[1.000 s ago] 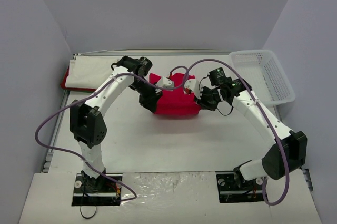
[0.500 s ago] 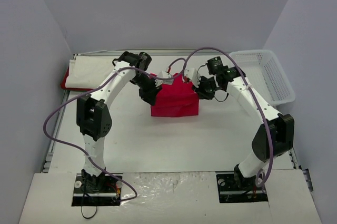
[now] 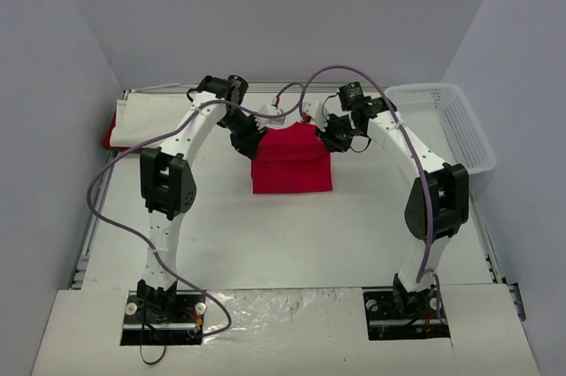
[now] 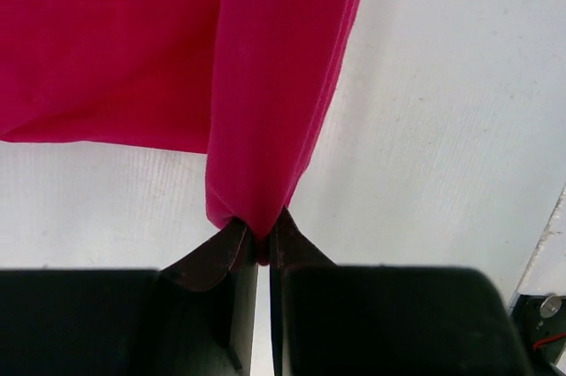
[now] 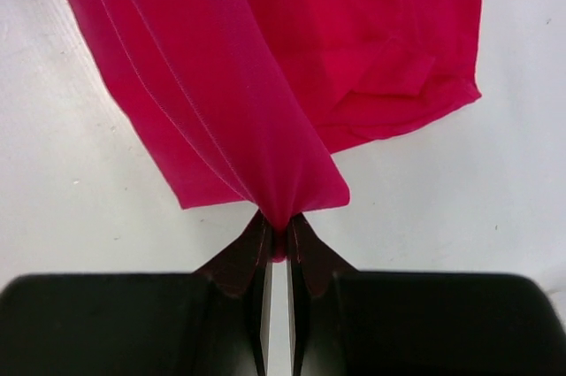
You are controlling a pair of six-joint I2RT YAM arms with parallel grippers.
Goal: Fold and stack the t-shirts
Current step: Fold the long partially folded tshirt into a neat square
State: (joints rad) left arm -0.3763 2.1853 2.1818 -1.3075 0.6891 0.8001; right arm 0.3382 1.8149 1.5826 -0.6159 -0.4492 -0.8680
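At the far left of the tabletop (image 3: 265, 234) a white shirt (image 3: 150, 119) lies flat on a bottom shirt (image 3: 110, 137), red, of which only an edge shows. I judge that these two are already folded and stacked.

The left tool (image 4: 263, 233) is pinched tight on one near corner of the red shirt (image 3: 292, 172), which lies in the middle of the tabletop, well apart from the stack. The right tool (image 5: 279, 233) is pinched in the same way on the other near corner, and the cloth runs taut away from both. The near part of this shirt rests on the tabletop as a rough rectangle with one crease across it. So you are in the middle of the fold: it must be finished, and then the shirt has to go to the stack. The basket (image 3: 451, 128) stands at the right, apart from the cloth.

Against one second ago, both arms have stretched out, and the tools have carried the held edge toward the far side. The shirt, bunched and uneven then, now looks flatter and more square.
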